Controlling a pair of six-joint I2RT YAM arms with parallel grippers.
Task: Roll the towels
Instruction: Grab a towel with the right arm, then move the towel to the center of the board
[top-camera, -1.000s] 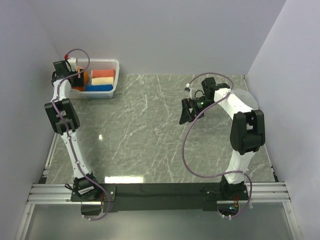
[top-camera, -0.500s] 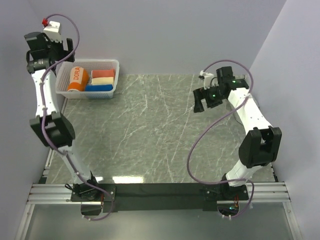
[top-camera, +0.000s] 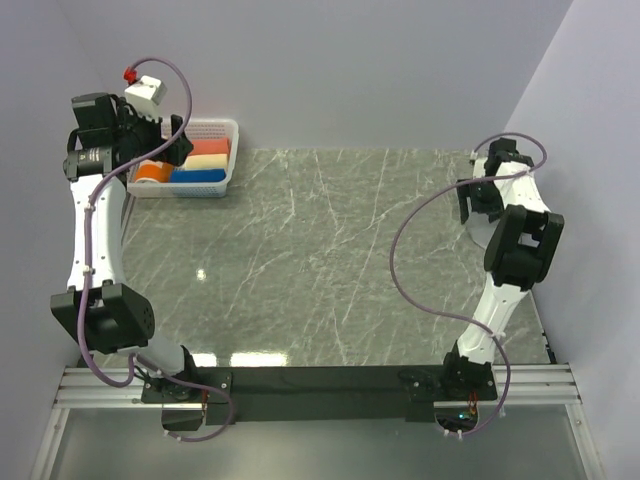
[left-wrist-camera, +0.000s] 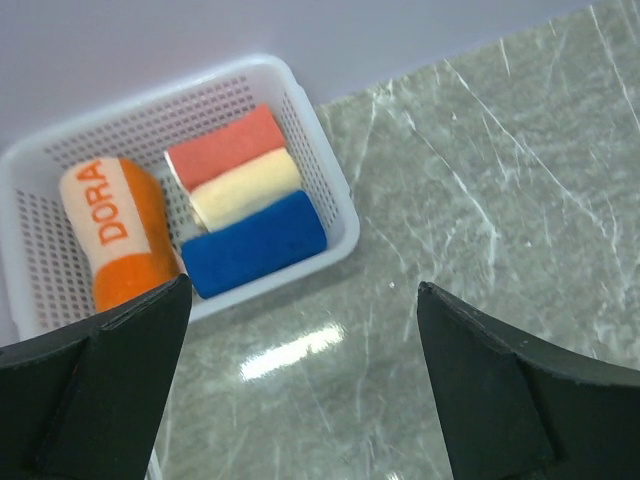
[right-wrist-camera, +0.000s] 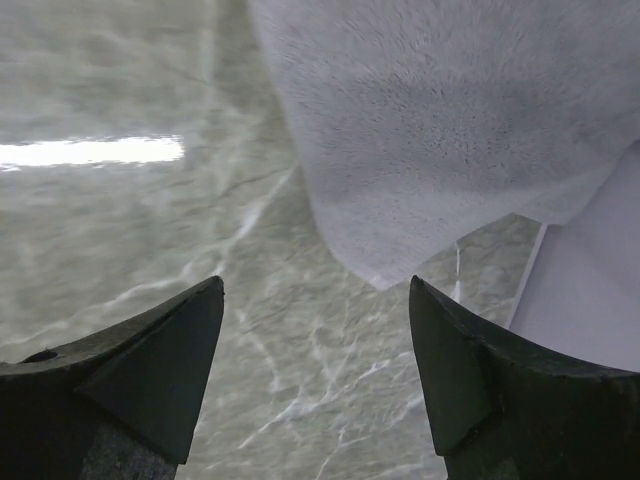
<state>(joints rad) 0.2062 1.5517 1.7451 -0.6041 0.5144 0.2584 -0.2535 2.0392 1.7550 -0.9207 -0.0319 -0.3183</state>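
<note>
Found the grey towel (right-wrist-camera: 450, 120) flat on the table just ahead of the right gripper (right-wrist-camera: 315, 290) — 1 corner aimed at its parted, empty jaws. Saw the orange towel (left-wrist-camera: 125, 240) rolled in the white basket (left-wrist-camera: 335, 200) below the left gripper (left-wrist-camera: 303, 285), jaws wide, holding nothing. Judged the right arm nearer.

White basket (left-wrist-camera: 335, 200) on grey marble table (left-wrist-camera: 480, 200), red roll (left-wrist-camera: 225, 147), cream roll (left-wrist-camera: 245, 188), blue roll (left-wrist-camera: 255, 243) inside
</note>
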